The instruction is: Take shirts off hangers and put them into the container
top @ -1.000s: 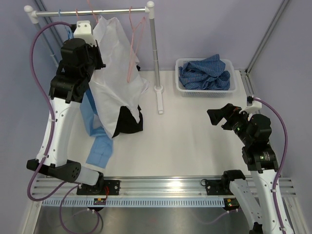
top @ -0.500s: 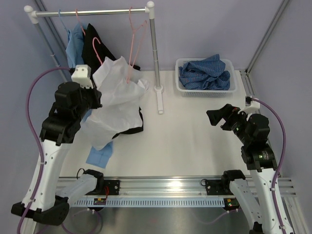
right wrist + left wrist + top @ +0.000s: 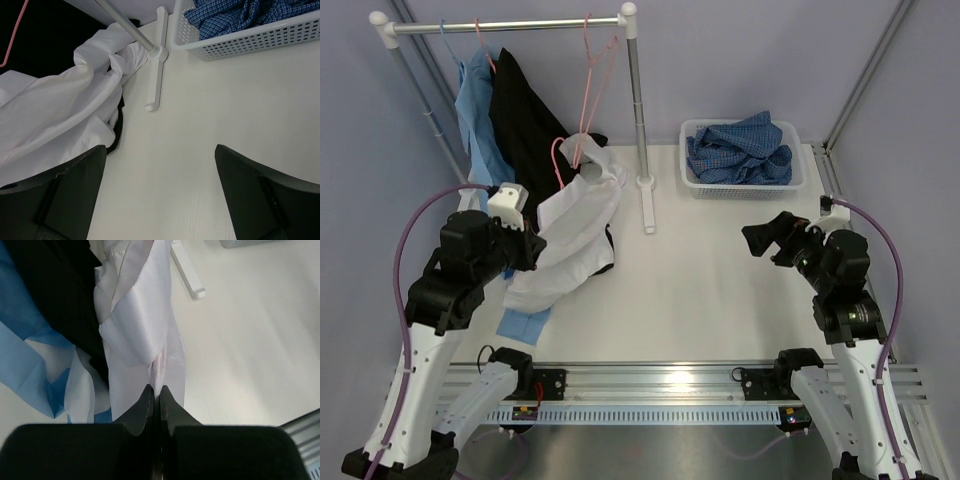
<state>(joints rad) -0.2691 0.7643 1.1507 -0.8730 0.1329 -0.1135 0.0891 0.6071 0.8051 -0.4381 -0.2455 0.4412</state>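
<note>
left gripper [image 3: 527, 250] sits in front of the white-and-metal clothes rack [image 3: 636, 100], toward its left end. fingers together, clamped on a fold of the plain white cloth shirt [image 3: 578, 215]. the shirt trails from the grip back toward the rack's right pole and lies partly on the white table [image 3: 700, 290]. a thin pink wire hanger [image 3: 560, 160] shows at its collar end; cannot tell whether it sits inside the shirt. plain black shirt [image 3: 525, 120] and plain light blue shirt [image 3: 475, 100] hang from the rack's rod at its left end. shallow white perforated plastic basket [image 3: 745, 187] is just right of the rack and holds the blue small-checked shirt [image 3: 740, 150]. right gripper [image 3: 767, 240] is well right of the rack, fingers wide apart, gripping nothing.
</note>
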